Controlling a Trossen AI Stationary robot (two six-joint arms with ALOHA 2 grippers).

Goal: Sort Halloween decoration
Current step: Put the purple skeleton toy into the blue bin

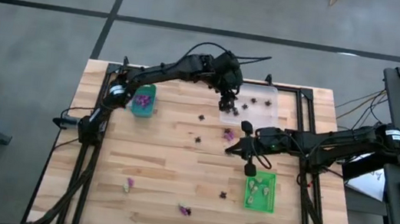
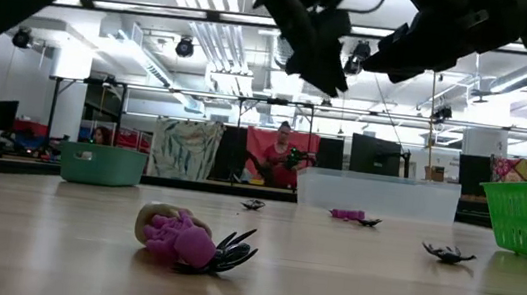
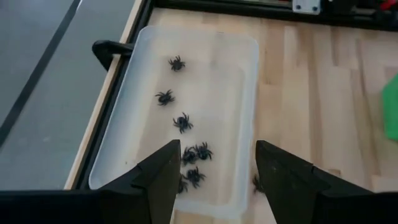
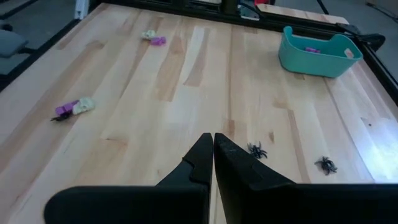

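Observation:
My left gripper (image 3: 214, 180) hangs open, with nothing between its fingers, above the left end of a clear tray (image 3: 242, 68) at the table's far side. Several black spider trinkets (image 3: 182, 122) lie in that tray. My right gripper (image 4: 213, 146) is shut and empty, well above the middle of the table (image 1: 231, 148). Loose trinkets lie on the wood: black spiders (image 4: 256, 150) (image 4: 326, 165), a purple one (image 1: 228, 134), and purple and cream ones (image 4: 73, 107) (image 4: 152, 38). In the low view a purple and cream clump with a black spider (image 2: 187, 239) lies close by.
A teal tray (image 1: 143, 99) with purple pieces stands at the far left. A green tray (image 1: 260, 191) with pale pieces stands at the right near side. One black spider (image 3: 256, 183) lies on the wood just outside the clear tray. A black frame rail (image 1: 288, 88) runs along the far edge.

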